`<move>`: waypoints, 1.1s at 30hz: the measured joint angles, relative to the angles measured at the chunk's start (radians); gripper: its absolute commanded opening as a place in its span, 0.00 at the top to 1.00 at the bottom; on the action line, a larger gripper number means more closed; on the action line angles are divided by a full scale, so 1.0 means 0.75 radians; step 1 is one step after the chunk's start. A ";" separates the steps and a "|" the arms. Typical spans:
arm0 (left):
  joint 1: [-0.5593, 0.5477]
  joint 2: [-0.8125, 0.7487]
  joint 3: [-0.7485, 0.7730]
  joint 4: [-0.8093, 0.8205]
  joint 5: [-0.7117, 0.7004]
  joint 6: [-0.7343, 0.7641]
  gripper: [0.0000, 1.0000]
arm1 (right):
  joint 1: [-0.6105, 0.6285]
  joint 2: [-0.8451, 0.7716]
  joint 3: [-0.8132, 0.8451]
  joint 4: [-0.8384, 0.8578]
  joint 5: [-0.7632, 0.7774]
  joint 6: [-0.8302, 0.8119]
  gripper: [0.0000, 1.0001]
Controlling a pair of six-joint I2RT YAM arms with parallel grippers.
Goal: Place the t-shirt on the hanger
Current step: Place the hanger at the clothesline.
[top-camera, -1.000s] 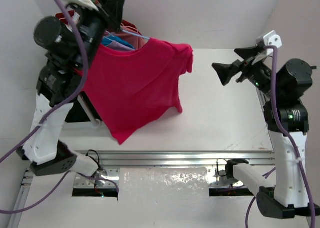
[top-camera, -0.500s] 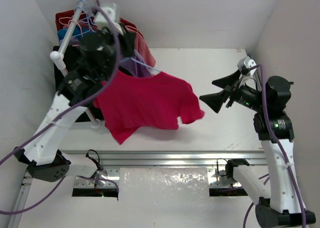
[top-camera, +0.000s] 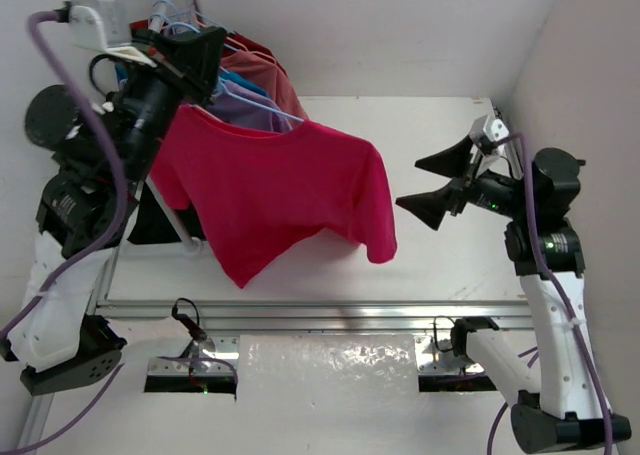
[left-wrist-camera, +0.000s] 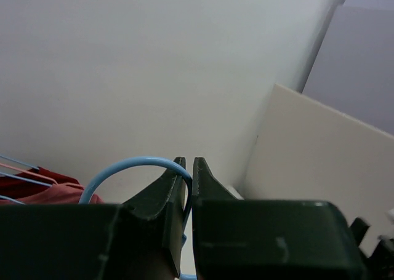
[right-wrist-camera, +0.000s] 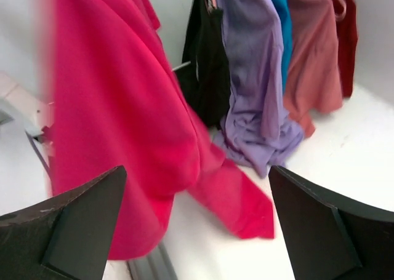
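Observation:
The magenta-red t-shirt (top-camera: 270,190) hangs in the air over the left half of the table, its lower corner drooping to the front rail. It hangs on the light-blue wire hanger (left-wrist-camera: 126,165). My left gripper (top-camera: 197,57) is raised beside the clothes rail and shut on the hanger's hook. In the left wrist view the blue wire curves in between the closed fingers of the left gripper (left-wrist-camera: 188,169). My right gripper (top-camera: 432,181) stands wide open to the right of the shirt, touching nothing. In the right wrist view the t-shirt (right-wrist-camera: 117,108) fills the left side, beyond the right gripper (right-wrist-camera: 200,228).
A clothes rail (top-camera: 163,5) at the back left carries several hung garments: purple (right-wrist-camera: 258,77), black (right-wrist-camera: 206,64), teal, salmon-pink (right-wrist-camera: 311,52) and dark red (right-wrist-camera: 345,28). White walls close in behind and at both sides. A metal rail (top-camera: 330,315) runs along the table's near edge.
My left arm has swung slightly down and left toward the clothes rail with the hanger; the shirt has swung with it and hangs longer. The right gripper has dropped lower, still open.

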State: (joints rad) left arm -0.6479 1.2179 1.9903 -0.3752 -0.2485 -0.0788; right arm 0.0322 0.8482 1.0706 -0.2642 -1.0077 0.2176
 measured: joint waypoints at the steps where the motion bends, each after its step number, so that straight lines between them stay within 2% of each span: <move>1: 0.000 0.007 -0.015 0.001 0.007 0.004 1.00 | 0.000 -0.009 0.031 -0.017 -0.004 -0.021 0.06; 4: 0.000 0.037 -0.069 -0.003 0.036 0.015 1.00 | 0.000 -0.012 0.181 -0.090 -0.057 -0.089 0.12; 6: 0.000 0.060 -0.106 0.004 0.069 0.019 1.00 | 0.000 -0.020 0.225 -0.094 -0.094 -0.103 0.13; 11: 0.000 0.166 -0.204 -0.035 0.174 0.006 1.00 | 0.003 0.016 0.240 -0.090 -0.177 -0.074 0.30; 14: 0.000 0.182 -0.252 -0.031 0.230 -0.015 1.00 | 0.035 0.133 0.279 -0.124 -0.187 -0.076 0.29; 17: 0.000 0.182 -0.279 -0.006 0.270 -0.042 1.00 | 0.129 0.278 0.373 -0.253 -0.109 -0.151 0.30; 22: 0.000 0.178 -0.301 0.051 0.293 -0.073 1.00 | 0.373 0.550 0.603 -0.533 0.094 -0.332 0.44; 29: 0.000 0.171 -0.301 0.067 0.243 -0.082 1.00 | 0.556 0.610 0.612 -0.760 0.370 -0.455 0.48; 30: 0.000 0.171 -0.301 0.067 0.237 -0.082 1.00 | 0.568 0.607 0.612 -0.776 0.402 -0.469 0.52; 31: 0.000 0.170 -0.301 0.068 0.232 -0.082 1.00 | 0.577 0.605 0.612 -0.788 0.430 -0.485 0.66; 33: 0.000 0.170 -0.301 0.067 0.219 -0.081 1.00 | 0.590 0.600 0.612 -0.806 0.478 -0.517 0.83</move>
State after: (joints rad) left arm -0.6479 1.3453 1.7645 -0.3252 -0.0841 -0.1398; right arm 0.4747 1.2984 1.5295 -0.8684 -0.6495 -0.1699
